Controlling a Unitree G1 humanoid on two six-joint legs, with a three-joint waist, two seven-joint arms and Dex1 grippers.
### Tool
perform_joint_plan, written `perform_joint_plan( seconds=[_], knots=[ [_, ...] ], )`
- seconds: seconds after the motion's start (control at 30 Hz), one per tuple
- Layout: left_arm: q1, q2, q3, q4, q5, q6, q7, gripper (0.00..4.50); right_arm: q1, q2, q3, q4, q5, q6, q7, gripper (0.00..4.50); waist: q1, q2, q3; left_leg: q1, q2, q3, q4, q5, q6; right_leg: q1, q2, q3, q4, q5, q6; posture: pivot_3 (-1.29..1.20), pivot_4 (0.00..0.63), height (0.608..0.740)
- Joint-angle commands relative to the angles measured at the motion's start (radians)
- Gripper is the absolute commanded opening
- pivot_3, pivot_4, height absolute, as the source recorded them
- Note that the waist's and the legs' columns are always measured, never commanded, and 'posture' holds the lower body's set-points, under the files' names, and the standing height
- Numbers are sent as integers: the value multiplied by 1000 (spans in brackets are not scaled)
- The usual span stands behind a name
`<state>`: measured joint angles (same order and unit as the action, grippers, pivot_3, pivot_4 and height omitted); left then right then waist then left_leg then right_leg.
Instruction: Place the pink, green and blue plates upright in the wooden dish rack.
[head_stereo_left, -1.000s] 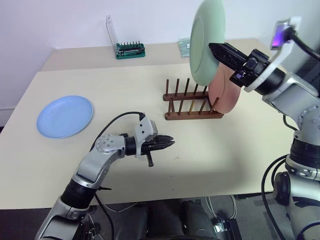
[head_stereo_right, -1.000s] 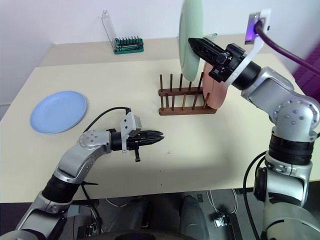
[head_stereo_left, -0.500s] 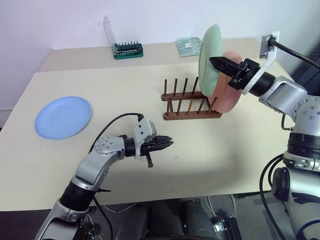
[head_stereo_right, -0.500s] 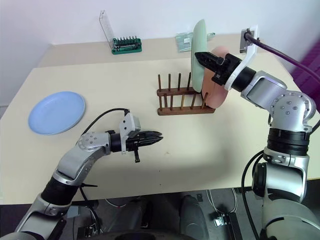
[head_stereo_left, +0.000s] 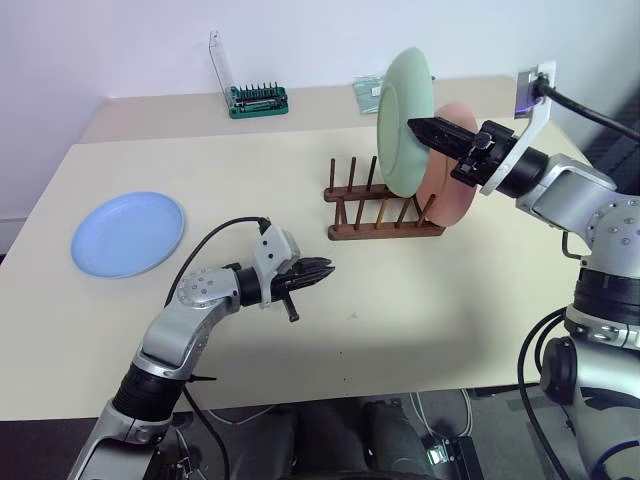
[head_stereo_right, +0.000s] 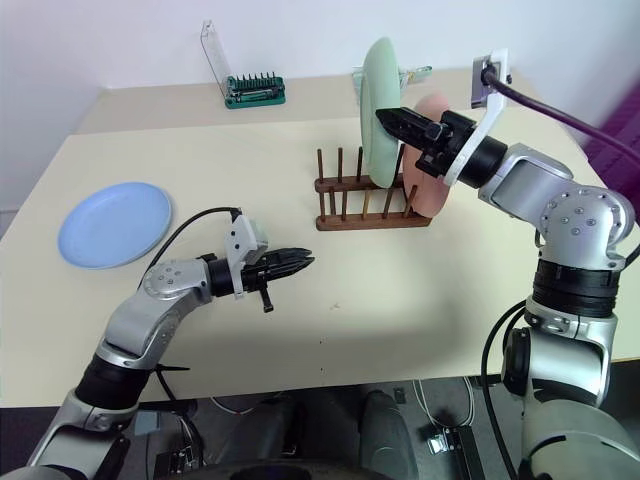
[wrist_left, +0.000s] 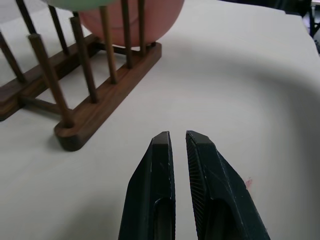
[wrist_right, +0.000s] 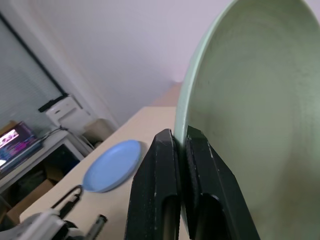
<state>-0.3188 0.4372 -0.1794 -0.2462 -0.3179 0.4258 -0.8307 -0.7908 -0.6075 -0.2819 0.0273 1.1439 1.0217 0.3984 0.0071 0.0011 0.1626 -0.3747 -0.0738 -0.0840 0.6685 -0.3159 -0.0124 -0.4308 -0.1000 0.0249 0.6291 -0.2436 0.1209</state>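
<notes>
- We see our right gripper (head_stereo_left: 412, 126) with its jaws pinching the rim of the green plate (head_stereo_left: 400, 120); the plate is held on edge above the dish rack (head_stereo_left: 385, 206), tilted a little, its lower edge down among the pegs at the rack's right end.
- In the right wrist view the two black fingers (wrist_right: 156, 185) clamp the green plate's edge between them, one on each face.
- The pink plate (head_stereo_left: 452, 165) stands upright at the rack's right end, just behind the green plate from our side and partly covered by it.
- The dish rack sits on the desk (head_stereo_left: 450, 300), toward the far right of its middle, with most of its pegs empty on the left side.
- The blue plate (head_stereo_left: 128, 233) lies flat on the desk near the left edge, well apart from the rack.
- Our left gripper (head_stereo_left: 325, 268) hangs just above the desk in front of the rack and points toward it; its jaws are nearly pressed together, with only a thin slit between them, and hold nothing.
- In the left wrist view the near end of the rack and the bottom of the pink plate show beyond the fingertips (wrist_left: 161, 141).
- A green tool case (head_stereo_left: 258, 99) with its clear lid raised sits at the desk's far side.
</notes>
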Motion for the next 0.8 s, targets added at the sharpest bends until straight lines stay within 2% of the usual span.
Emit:
perform_joint_plan(
  seconds=[0.03, 0.1, 0.2, 0.37, 0.53, 0.77, 0.8],
  knots=[
    [-6, 10, 24, -21, -11, -18, -2, 466, -12, 7, -17, 37, -15, 11, 12, 31, 0, 0, 0, 0, 0, 0, 0, 0, 0, 0, 0, 0, 0, 0, 0, 0, 150, 740],
    [-7, 11, 26, -19, -9, -19, -1, 466, -13, 12, -9, 56, -33, 16, 14, 31, 0, 0, 0, 0, 0, 0, 0, 0, -1, 0, 0, 0, 0, 0, 0, 0, 150, 740],
    [-4, 12, 26, -21, -9, -18, 2, 466, -27, 21, -8, 71, -64, 9, 8, 990, -1, 0, 0, 0, 0, 0, 0, 0, -1, 0, 0, 0, 0, 0, 0, 0, 150, 740],
    [3, 14, 22, -31, -11, -13, 5, 466, -45, 7, 15, 10, -135, -32, 42, 3402, -1, 0, 0, 0, 0, 0, 0, 0, -1, 0, 0, 0, 0, 0, 0, 0, 150, 740],
    [4, 15, 24, -32, -12, -10, 7, 466, -58, -106, 152, -113, -340, -108, 102, 3402, 1, 0, 0, 0, 0, 0, 0, 0, -1, -1, 0, 0, 0, 0, 0, 0, 150, 740],
    [-8, -9, 74, -35, -55, 9, 40, 466, -76, -218, 237, -250, -552, -286, 204, 3402, 1, 0, 0, -1, 0, 0, -1, 0, -1, -1, 0, 0, 0, 0, 0, 0, 150, 740],
    [-19, -26, 118, -30, -88, 36, 77, 714, -78, -227, 247, -281, -563, -301, 226, 3455, 1, -1, 1, -1, 0, 0, -1, 0, -1, -1, 0, 0, 0, 0, 0, 0, 150, 740]
  ],
)
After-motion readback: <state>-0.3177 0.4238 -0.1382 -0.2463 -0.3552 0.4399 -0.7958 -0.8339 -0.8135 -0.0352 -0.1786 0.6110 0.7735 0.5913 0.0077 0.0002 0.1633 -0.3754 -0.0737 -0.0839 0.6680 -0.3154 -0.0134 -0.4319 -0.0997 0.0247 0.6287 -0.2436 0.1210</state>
